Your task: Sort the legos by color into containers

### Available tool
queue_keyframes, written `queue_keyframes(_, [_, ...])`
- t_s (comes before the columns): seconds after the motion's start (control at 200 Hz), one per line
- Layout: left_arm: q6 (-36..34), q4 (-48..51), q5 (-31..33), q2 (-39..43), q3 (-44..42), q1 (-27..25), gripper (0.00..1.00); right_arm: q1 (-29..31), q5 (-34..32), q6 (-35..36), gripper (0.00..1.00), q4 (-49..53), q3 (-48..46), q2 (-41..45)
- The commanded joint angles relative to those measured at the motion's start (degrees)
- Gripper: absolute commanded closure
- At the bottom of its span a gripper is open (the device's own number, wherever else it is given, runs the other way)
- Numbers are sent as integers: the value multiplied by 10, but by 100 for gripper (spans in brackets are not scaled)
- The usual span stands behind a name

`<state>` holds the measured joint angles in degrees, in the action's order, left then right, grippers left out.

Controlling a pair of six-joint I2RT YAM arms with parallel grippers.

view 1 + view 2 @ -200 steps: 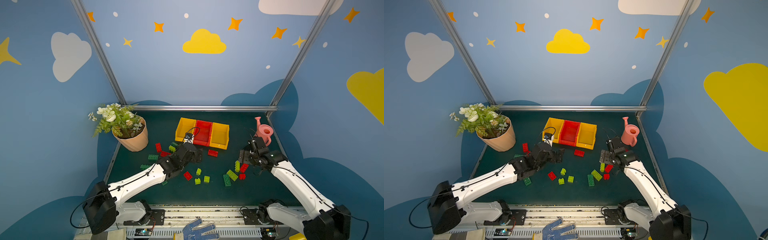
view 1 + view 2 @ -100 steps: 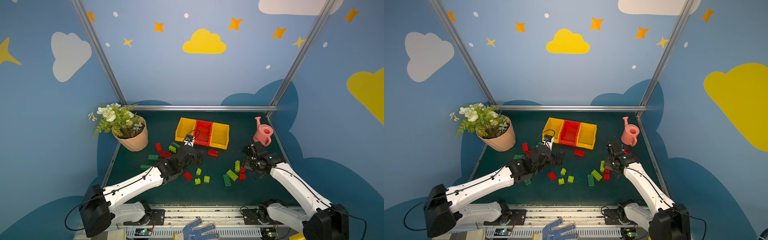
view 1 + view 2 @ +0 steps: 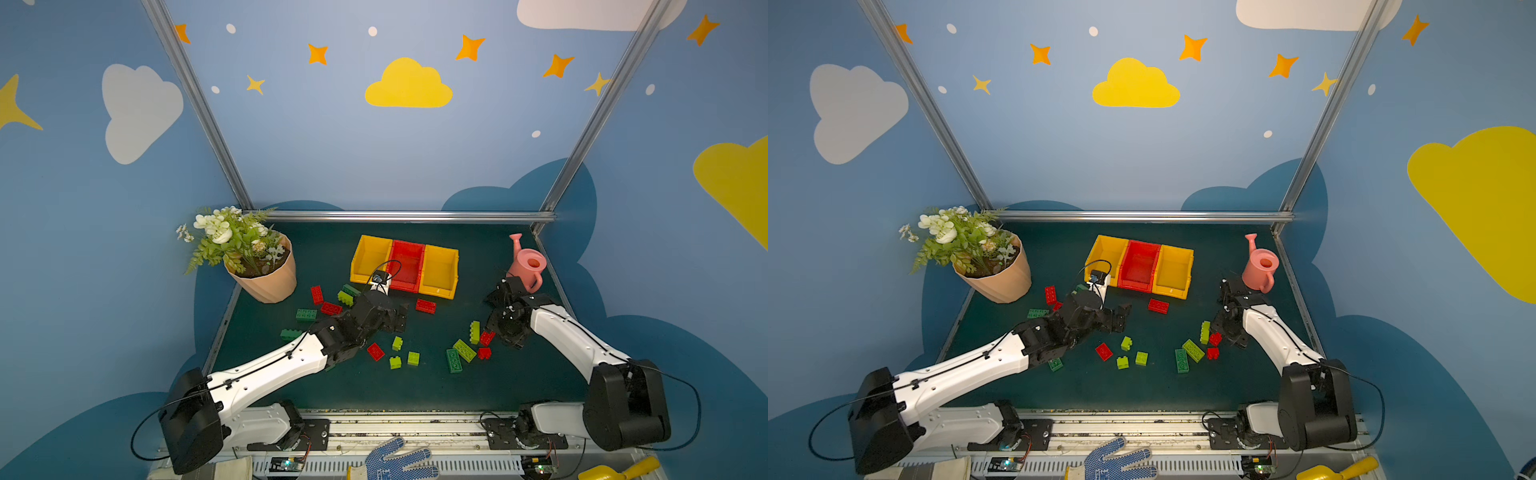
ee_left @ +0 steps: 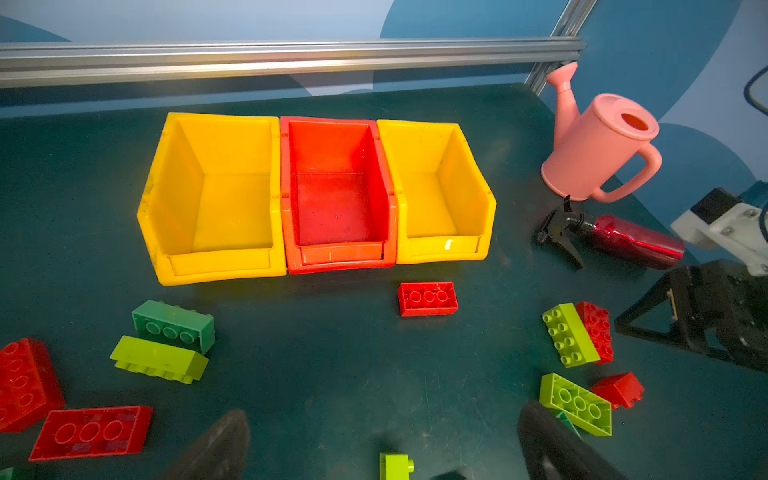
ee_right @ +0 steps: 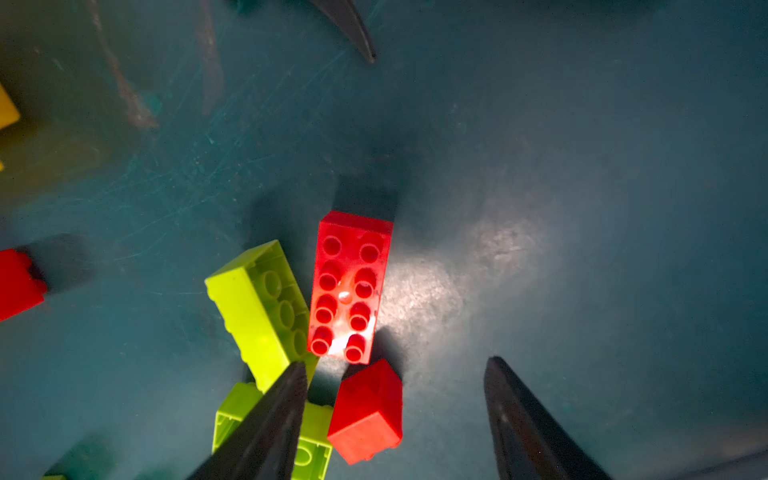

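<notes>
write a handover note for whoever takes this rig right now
Left tool: open, empty, hovering before the containers.
Right tool: open, low over the mat, straddling a small red lego beside a long red lego.
Done: nothing; all three containers are empty.
Left: all legos, red, lime and dark green, lie loose on the mat.

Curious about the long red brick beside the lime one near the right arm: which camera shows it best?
Right wrist view: the long red brick sits mid-frame, all eight studs clear. Both top views show a red speck; the left wrist view shows it partly behind the lime brick.
</notes>
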<state>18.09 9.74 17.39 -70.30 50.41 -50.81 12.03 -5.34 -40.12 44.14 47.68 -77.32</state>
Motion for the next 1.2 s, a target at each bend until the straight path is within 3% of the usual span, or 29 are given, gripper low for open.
queue_keyframes(0.0, [-20,-1,1,-17,20,-2,0,-4,19,-7,34,-13,8,-14])
queue_keyframes(0.33, [-32,-28,31,-69,45,-1,0,-8,39,-3,39,-37,-5,-67])
queue_keyframes(0.541, [-56,-36,24,-123,86,11,0,-8,47,7,58,-36,-7,-88])
queue_keyframes(0.831, [-54,-27,-52,-211,161,66,0,-8,40,32,82,18,21,-76])
queue_keyframes(1.191, [-62,1,-121,-329,260,103,0,-4,49,55,84,112,138,2])
